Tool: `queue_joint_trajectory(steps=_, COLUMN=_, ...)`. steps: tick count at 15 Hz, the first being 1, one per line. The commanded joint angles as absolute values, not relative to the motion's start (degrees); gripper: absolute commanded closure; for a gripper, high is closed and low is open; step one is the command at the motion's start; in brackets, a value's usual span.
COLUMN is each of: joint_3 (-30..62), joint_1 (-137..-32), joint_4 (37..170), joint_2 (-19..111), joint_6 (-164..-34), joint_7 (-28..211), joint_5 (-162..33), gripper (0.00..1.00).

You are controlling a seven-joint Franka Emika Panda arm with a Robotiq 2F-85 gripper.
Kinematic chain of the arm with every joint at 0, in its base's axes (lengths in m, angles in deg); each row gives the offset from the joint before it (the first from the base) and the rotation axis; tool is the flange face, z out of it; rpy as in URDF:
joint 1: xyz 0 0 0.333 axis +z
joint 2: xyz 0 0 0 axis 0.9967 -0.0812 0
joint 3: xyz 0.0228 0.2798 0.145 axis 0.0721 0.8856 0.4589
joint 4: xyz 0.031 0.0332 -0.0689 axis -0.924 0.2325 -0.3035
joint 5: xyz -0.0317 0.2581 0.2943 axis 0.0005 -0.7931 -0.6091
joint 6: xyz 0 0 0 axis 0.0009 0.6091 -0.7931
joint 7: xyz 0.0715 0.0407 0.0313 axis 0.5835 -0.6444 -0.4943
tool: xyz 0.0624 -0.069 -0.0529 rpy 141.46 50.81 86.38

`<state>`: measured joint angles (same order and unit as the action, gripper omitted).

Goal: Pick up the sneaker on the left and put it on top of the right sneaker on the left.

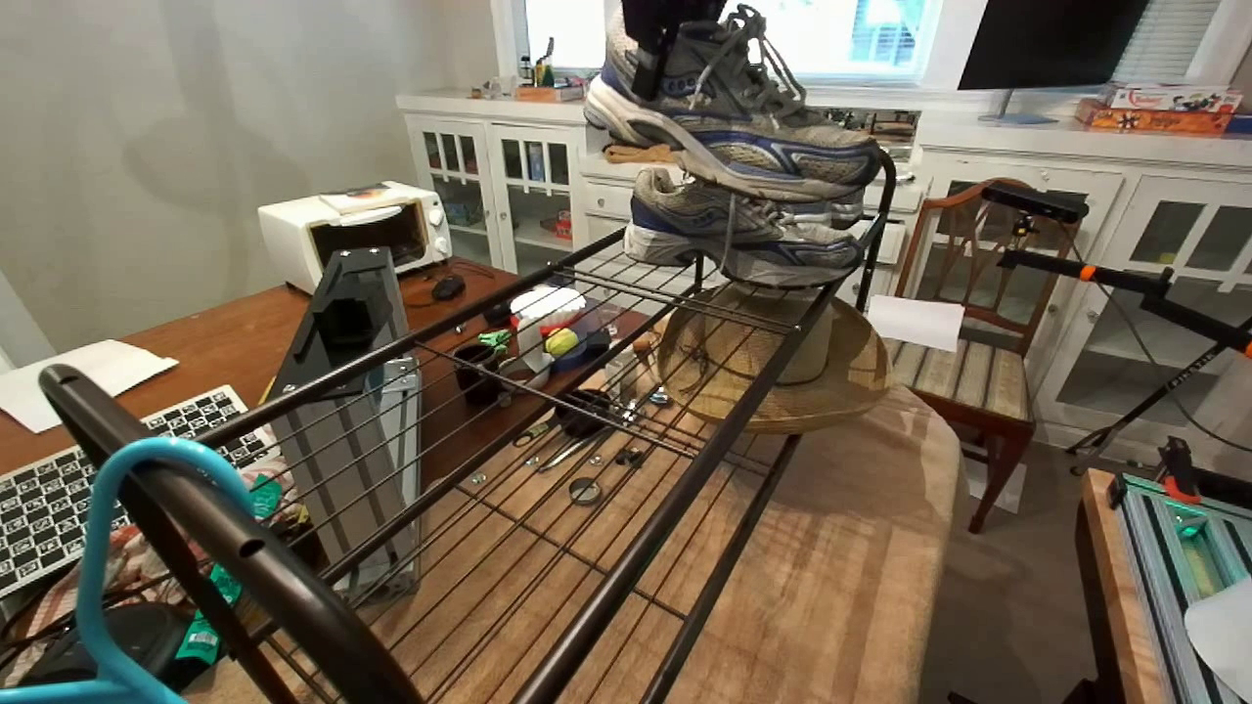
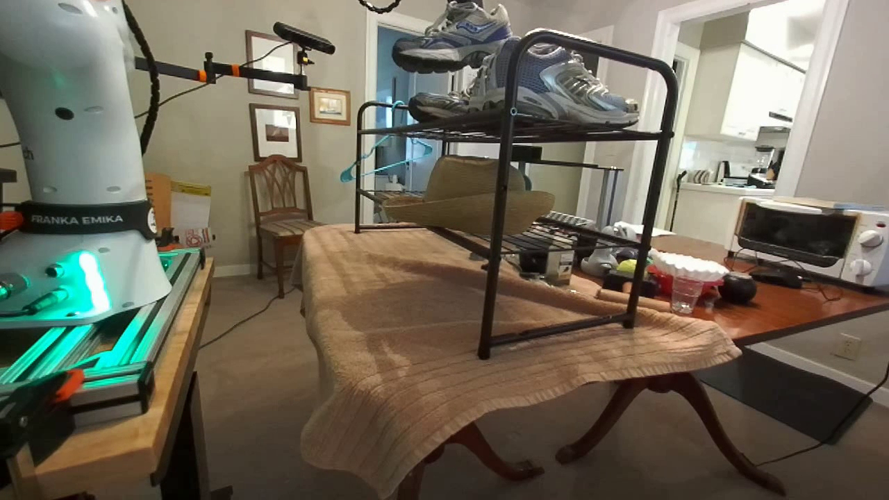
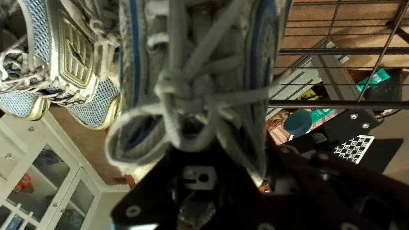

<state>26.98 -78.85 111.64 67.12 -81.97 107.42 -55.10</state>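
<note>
A grey and blue sneaker [image 1: 729, 137] hangs in the air, toe forward, at the far end of the rack. My gripper [image 1: 653, 68] is shut on its heel and ankle part; one dark finger shows on its outer side. The held sneaker also shows in an exterior view [image 2: 455, 43] and fills the middle of the wrist view [image 3: 195, 64]. Its matching sneaker [image 1: 743, 235] stands on the rack's top shelf right below; a gap shows between them in an exterior view [image 2: 441, 104]. My fingertips are mostly hidden by the shoe in the wrist view.
The dark metal rack [image 2: 494, 278] stands on a towel-covered table [image 2: 389, 333]. A silver-blue sneaker pair [image 2: 549, 83] stands beside the lower sneaker, near the rack's raised end bar. A straw hat [image 1: 782, 362] lies below. A blue hanger [image 1: 176, 450] hangs at the opposite end.
</note>
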Motion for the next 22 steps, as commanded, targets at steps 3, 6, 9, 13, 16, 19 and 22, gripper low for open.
queue_joint_trajectory(steps=3, joint_3=25.60, joint_1=-80.87, joint_4=111.84, joint_2=67.57, joint_6=-82.68, joint_7=104.80, joint_5=-55.53, gripper=0.97)
queue_joint_trajectory(steps=6, joint_3=24.81, joint_1=-81.62, joint_4=112.83, joint_2=68.23, joint_6=-83.21, joint_7=103.59, joint_5=-56.28, gripper=0.97)
queue_joint_trajectory(steps=9, joint_3=23.76, joint_1=-82.41, joint_4=114.15, joint_2=68.84, joint_6=-83.92, joint_7=101.41, joint_5=-58.43, gripper=0.97)
queue_joint_trajectory(steps=13, joint_3=22.13, joint_1=-83.03, joint_4=116.29, joint_2=69.37, joint_6=-86.31, joint_7=95.69, joint_5=-65.14, gripper=0.97)
queue_joint_trajectory(steps=16, joint_3=21.31, joint_1=-83.29, joint_4=118.82, joint_2=70.42, joint_6=-88.36, joint_7=91.04, joint_5=-69.47, gripper=0.97)
queue_joint_trajectory(steps=19, joint_3=20.76, joint_1=-83.58, joint_4=120.91, joint_2=71.64, joint_6=-89.19, joint_7=88.23, joint_5=-71.43, gripper=0.97)
queue_joint_trajectory(steps=22, joint_3=20.32, joint_1=-83.86, joint_4=122.83, joint_2=73.17, joint_6=-89.72, joint_7=87.11, joint_5=-71.66, gripper=0.97)
